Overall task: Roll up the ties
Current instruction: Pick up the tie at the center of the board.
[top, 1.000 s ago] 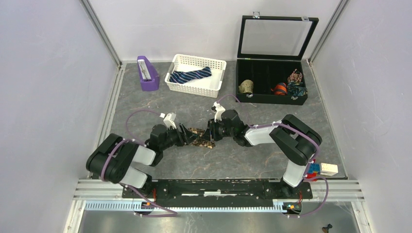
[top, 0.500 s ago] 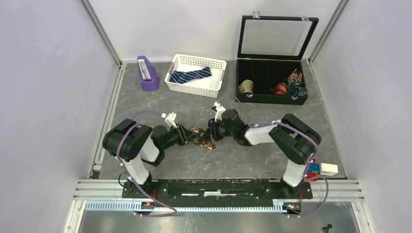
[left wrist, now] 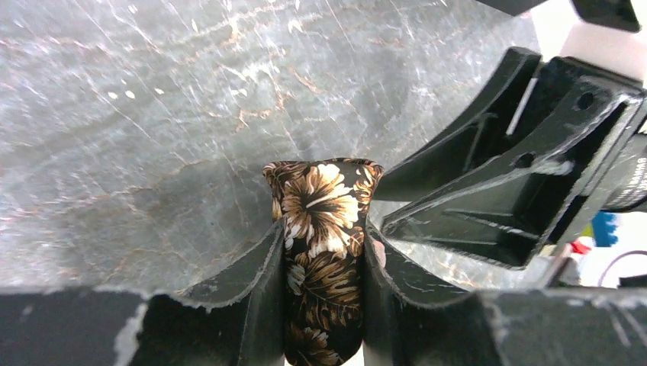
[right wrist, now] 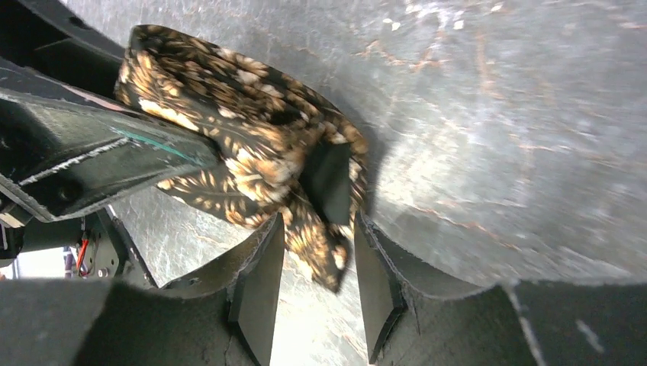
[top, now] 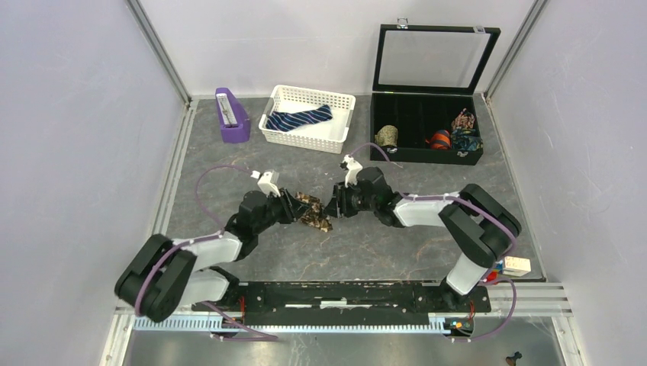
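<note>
The brown-and-tan printed tie [top: 313, 213] is rolled into a small bundle just above the grey table at the middle. My left gripper [top: 298, 207] is shut on the roll; in the left wrist view its jaws press both sides of the tie [left wrist: 324, 206]. My right gripper [top: 333, 206] faces it from the right and is open. In the right wrist view the roll [right wrist: 244, 145] lies ahead and its loose tip hangs between my parted fingers [right wrist: 255, 282]. The navy striped tie [top: 299, 118] lies in the white basket [top: 329, 138].
A black case [top: 471, 156] with its lid open stands at the back right, with rolled ties in it [top: 387, 136]. A purple holder [top: 231, 114] stands at the back left. Coloured blocks [top: 507, 265] lie near the right arm's base.
The left arm has swung its elbow down and left and its gripper has closed on the roll. Both grippers and the roll have shifted slightly toward the back. The right arm has moved only slightly.
</note>
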